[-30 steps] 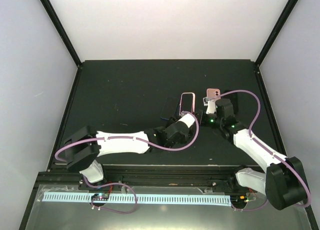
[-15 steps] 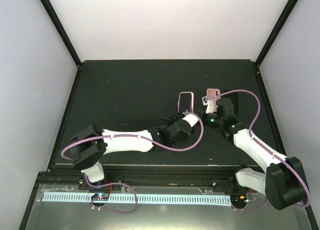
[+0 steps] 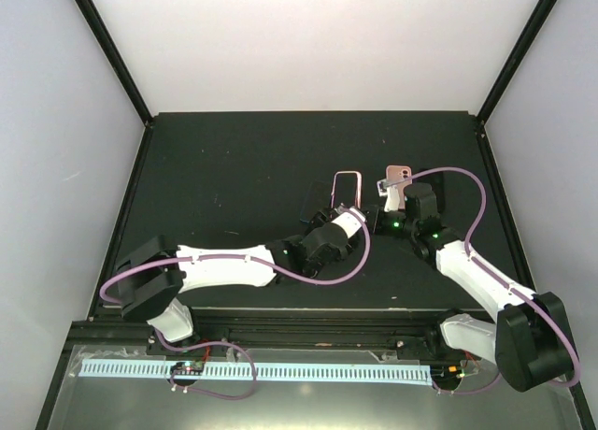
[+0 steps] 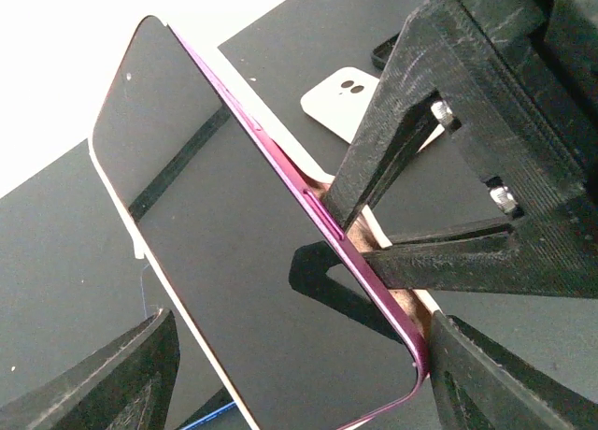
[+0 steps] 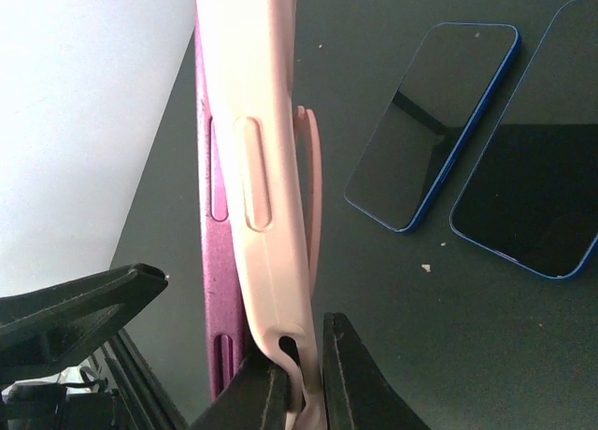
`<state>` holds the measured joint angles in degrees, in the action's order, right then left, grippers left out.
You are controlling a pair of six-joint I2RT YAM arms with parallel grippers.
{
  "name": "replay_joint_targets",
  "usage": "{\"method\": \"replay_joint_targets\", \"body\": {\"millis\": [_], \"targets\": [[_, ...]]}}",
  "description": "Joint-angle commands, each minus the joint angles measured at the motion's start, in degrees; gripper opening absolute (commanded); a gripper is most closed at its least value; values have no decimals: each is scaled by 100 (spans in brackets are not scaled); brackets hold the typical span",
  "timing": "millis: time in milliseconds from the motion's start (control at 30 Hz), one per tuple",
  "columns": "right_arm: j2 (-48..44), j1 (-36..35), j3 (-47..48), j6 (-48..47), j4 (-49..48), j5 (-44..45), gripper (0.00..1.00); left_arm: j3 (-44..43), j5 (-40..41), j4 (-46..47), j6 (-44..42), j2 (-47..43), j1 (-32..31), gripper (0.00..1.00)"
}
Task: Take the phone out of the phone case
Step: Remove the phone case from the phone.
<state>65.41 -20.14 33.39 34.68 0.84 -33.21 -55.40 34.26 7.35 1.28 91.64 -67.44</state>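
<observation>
— Where does the top camera sit?
— High above the phone point(image 4: 234, 252) and well back on its near side. It looks down over the whole bench point(image 3: 234, 159).
— And the wrist cameras?
— Both sit very close to the phone. The left faces its screen; the right looks along its side edge. All three views share it.

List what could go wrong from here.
1. The right gripper pinches only the thin edge of the case; a pull on the phone might slip it loose.
2. The left gripper stands open around the phone, not gripping; if the phone pops free now, it may drop onto the table, near the blue phones.
</observation>
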Motion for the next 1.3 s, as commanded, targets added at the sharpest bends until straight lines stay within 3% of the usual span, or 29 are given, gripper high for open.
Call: {"method": "replay_joint_targets", "body": {"millis": [0, 167, 367, 500, 767, 1033, 1267], "targets": [[-51, 28, 72, -45, -281, -185, 1, -324, 396, 34, -194, 179, 119, 74], [-6, 39, 74, 52, -353, -513, 1, -576, 1212, -234, -738, 491, 77, 72], [-61, 84, 25, 243, -511, -859, 1, -270, 2430, 242, -1648, 708, 52, 70], [-51, 89, 1, 255, -563, -914, 1, -99, 2803, 475, -1923, 686, 73, 59], [-11, 89, 25, 173, -513, -827, 1, -252, 2701, 382, -1873, 632, 73, 28], [-55, 90, 45, -136, -379, -419, 1, -382, 2561, 81, -1448, 449, 61, 5], [-63, 98, 70, -399, -281, 38, 1, -165, 2090, -270, -798, -87, 57, 1]]}}
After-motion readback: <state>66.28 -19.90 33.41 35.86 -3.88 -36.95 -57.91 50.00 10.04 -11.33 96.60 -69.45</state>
